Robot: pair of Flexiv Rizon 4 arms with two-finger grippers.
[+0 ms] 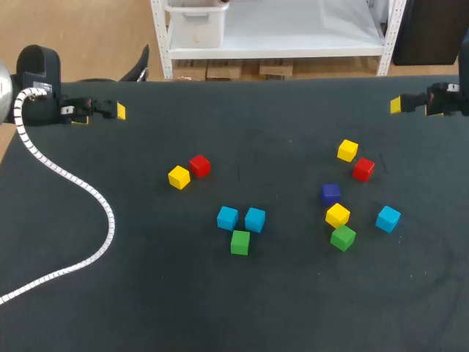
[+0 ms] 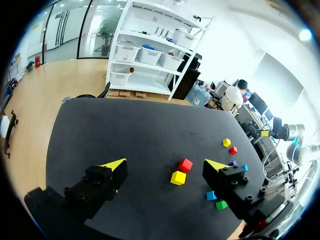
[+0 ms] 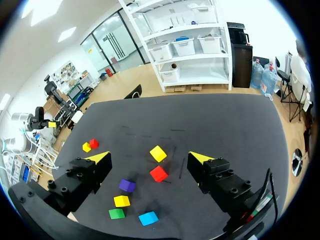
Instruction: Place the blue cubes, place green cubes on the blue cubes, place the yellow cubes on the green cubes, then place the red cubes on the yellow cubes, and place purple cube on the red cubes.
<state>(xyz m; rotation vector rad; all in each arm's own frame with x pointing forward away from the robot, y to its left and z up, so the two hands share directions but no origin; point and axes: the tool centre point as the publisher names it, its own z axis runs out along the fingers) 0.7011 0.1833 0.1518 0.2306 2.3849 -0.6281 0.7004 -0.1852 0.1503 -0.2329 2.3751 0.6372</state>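
Head view: left tool [image 1: 119, 111] and right tool [image 1: 396, 105] hang wide open and empty over the table's [image 1: 146, 293] far corners; coloured cubes [image 1: 254, 219] lie scattered between them.

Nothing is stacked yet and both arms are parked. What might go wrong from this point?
Two of the blue cubes sit side by side with the middle green cube close by; a grasp on one may knock the others. The right green cube and a yellow cube almost touch: same risk. The white cable on the table may drag as the left arm moves.
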